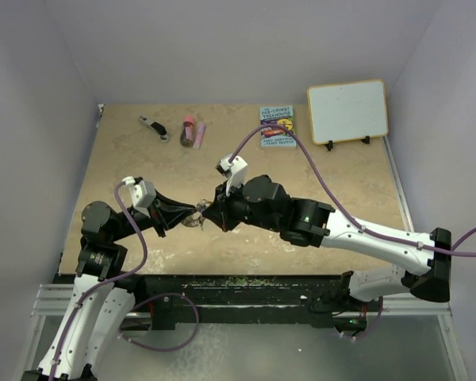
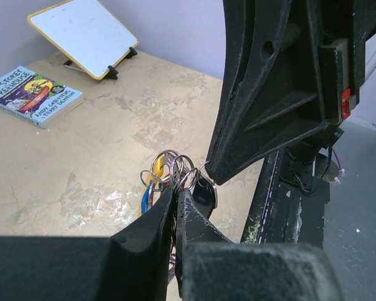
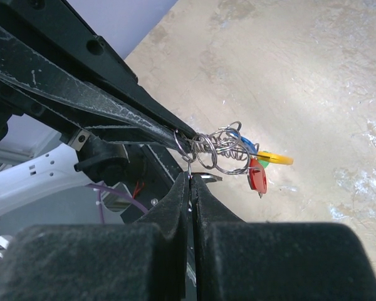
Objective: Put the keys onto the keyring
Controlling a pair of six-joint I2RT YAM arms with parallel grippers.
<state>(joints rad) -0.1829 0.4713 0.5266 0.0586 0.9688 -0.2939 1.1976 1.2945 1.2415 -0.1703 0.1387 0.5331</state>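
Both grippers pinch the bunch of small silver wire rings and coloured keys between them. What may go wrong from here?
1. The left gripper and right gripper are shut on thin wire of the silver ring bunch at their very tips only; it may slip out and drop.
2. The two grippers nearly touch, so a small move may make them collide, or pulling apart may bend the rings.
3. The red-headed key hangs loose and may snag.

Left arm: reaches rightward; left gripper pinched closed.
Right arm: stretched leftward; right gripper pinched closed.
Tips: facing, nearly touching.
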